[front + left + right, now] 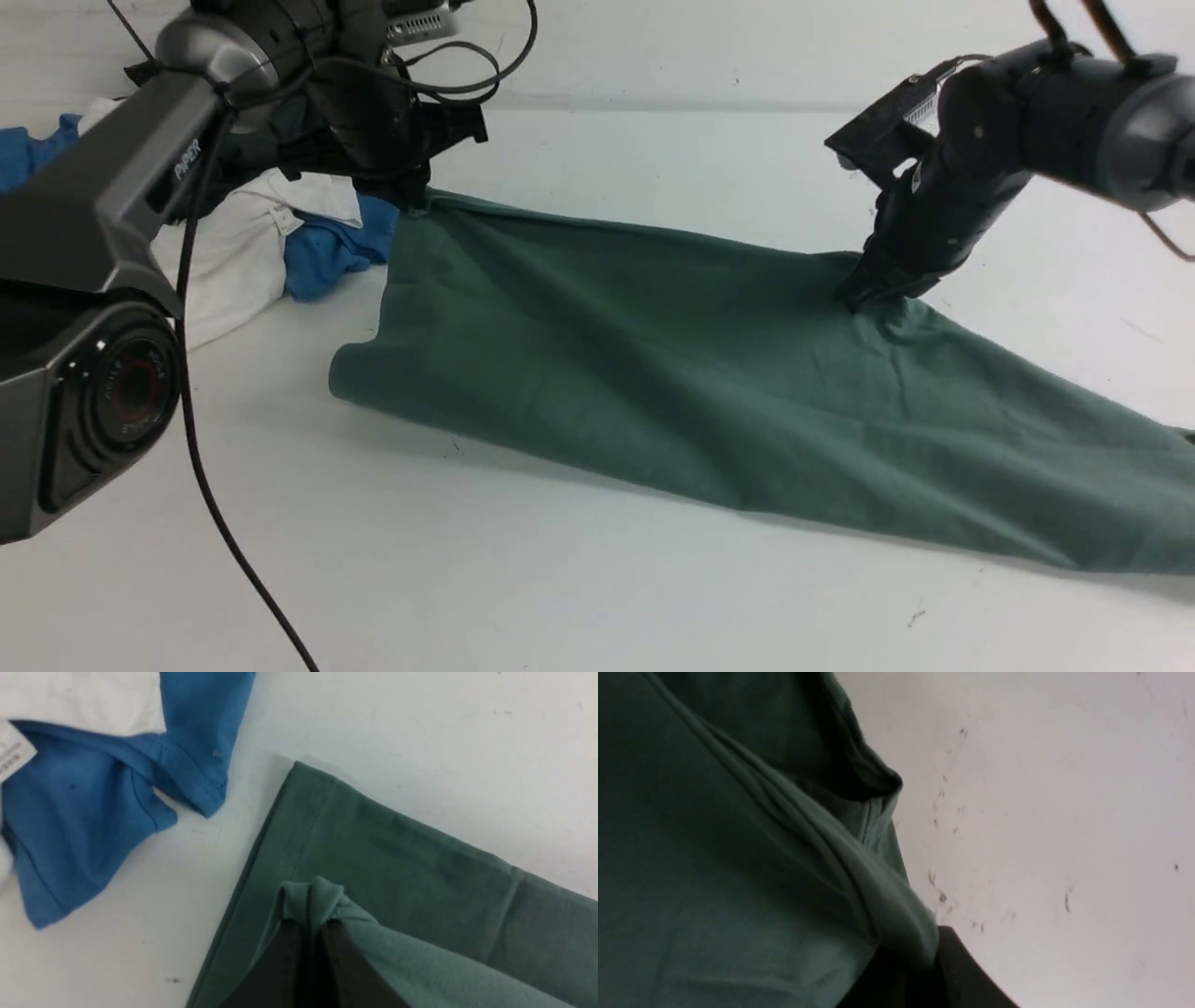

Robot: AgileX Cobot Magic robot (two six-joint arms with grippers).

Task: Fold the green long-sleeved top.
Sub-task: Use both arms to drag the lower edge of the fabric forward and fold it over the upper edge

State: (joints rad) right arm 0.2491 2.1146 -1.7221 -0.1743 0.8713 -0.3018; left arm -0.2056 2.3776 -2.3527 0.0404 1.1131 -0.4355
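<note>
Sage-green top [709, 373]; blue garment [331, 247]; white table [560, 579].

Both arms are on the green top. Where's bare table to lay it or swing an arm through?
Bare table: the wide near strip in front of the green top, and the far strip behind it between left gripper and right gripper. Crowded: far left, where the blue garment and white garment pile beside the left gripper.

Green top [709, 373] runs off right edge; label [14, 752] print blurred, seemingly text.
</note>
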